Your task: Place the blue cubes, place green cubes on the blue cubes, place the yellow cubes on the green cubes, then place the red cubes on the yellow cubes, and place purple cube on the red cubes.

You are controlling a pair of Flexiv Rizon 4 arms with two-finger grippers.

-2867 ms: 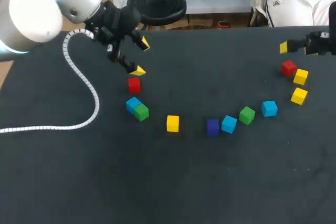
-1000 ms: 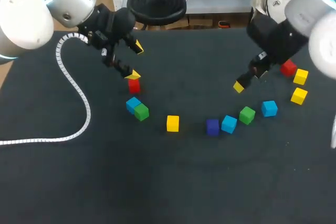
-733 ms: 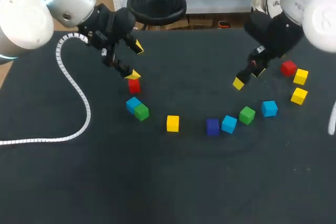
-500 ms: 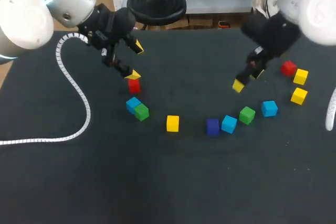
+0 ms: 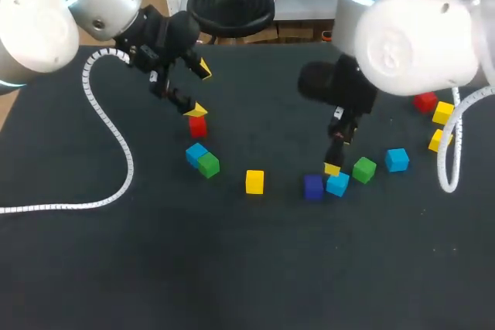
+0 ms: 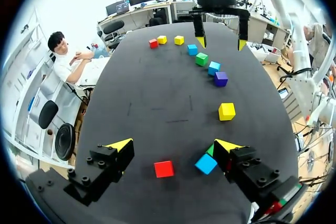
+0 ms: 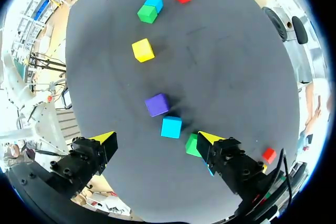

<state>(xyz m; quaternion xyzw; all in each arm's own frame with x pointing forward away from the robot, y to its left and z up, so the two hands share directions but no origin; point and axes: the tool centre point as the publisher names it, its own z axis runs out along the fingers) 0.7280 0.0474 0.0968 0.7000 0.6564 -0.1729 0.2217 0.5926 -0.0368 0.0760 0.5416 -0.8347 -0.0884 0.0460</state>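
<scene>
Purple cube (image 7: 157, 105) flat, beside blue cube (image 7: 171, 127); right gripper (image 7: 156, 138) spread above.

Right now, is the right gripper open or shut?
Open. In the right wrist view the right gripper has its yellow fingertips wide apart, gripping nothing; a blue cube lies untouched in the gap just ahead of them.

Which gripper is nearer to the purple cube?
Right. The right gripper hangs close over the purple cube; the left gripper is far off, by the red cube.
</scene>
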